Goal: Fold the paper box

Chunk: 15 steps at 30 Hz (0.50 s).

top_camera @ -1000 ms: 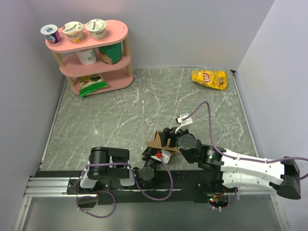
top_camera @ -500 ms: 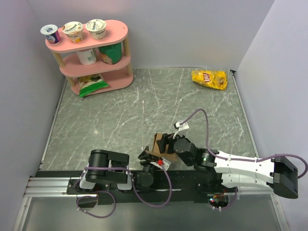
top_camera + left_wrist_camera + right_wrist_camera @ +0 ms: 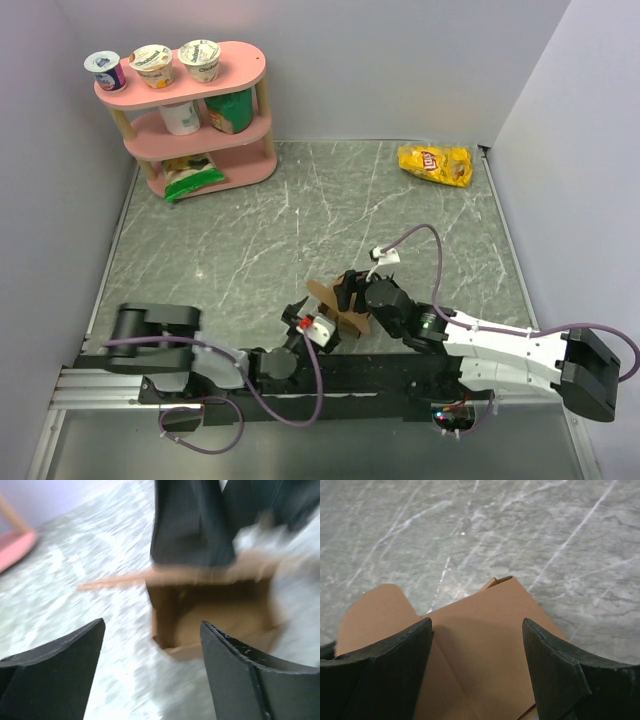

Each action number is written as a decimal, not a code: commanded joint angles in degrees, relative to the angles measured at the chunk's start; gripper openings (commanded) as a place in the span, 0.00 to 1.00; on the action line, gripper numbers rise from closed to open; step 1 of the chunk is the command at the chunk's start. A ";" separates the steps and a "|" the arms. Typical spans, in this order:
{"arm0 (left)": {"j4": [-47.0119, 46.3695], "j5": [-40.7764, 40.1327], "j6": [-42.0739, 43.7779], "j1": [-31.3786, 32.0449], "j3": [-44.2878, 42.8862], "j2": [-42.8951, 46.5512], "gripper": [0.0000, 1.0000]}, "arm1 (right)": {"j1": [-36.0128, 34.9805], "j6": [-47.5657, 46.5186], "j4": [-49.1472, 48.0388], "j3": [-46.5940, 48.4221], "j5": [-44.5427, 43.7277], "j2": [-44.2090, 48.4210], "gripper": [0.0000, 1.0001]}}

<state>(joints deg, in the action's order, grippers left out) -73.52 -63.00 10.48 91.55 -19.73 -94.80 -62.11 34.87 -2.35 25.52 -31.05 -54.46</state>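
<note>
1. The box [image 3: 336, 306], half formed, is pictured at lower centre, near the table's [image 3: 250, 230] front edge.
2. It is straddled by the right gripper [image 3: 476, 622], jaws spread. The left gripper [image 3: 152, 625] is held open and empty beside it.
3. Walls are best pressed along their creases.
4. Open room is left toward the upper frame.

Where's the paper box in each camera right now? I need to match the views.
Top external: paper box sits low centre, near the front edge of the table.
Left wrist: paper box is centre-right and blurred, with its open side towards the camera.
Right wrist: paper box fills the lower centre.
Shared landmark: the grey marbled table top lies under it in every view.
</note>
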 commanded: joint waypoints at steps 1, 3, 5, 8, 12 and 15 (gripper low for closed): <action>12.07 9.91 -13.72 -0.49 1.00 9.89 0.89 | 2.51 -1.12 -0.99 -1.08 1.77 -1.61 0.79; 16.27 13.42 -14.78 -0.58 1.79 13.39 0.91 | 3.83 -1.30 -2.04 -1.43 2.22 -2.41 0.80; 19.27 16.23 -16.62 -0.58 2.41 15.52 0.94 | 4.27 -1.47 -2.40 -1.52 2.92 -3.81 0.79; 26.56 20.19 -20.93 -0.67 2.76 21.05 0.93 | 4.45 -1.21 -2.40 -1.70 2.92 -4.61 0.79; 35.01 27.55 -26.03 -0.76 5.13 36.12 0.91 | 4.54 -0.86 -2.92 -2.93 2.66 -5.04 0.79; 43.96 35.89 -29.63 -2.95 6.72 48.69 0.93 | 4.54 -1.38 -3.27 -3.28 2.66 -6.01 0.79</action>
<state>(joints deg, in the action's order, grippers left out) -41.21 -39.70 -11.79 90.61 -14.22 -60.27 -57.87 34.20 -4.73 23.20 -27.94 -59.16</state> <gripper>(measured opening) 0.923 0.795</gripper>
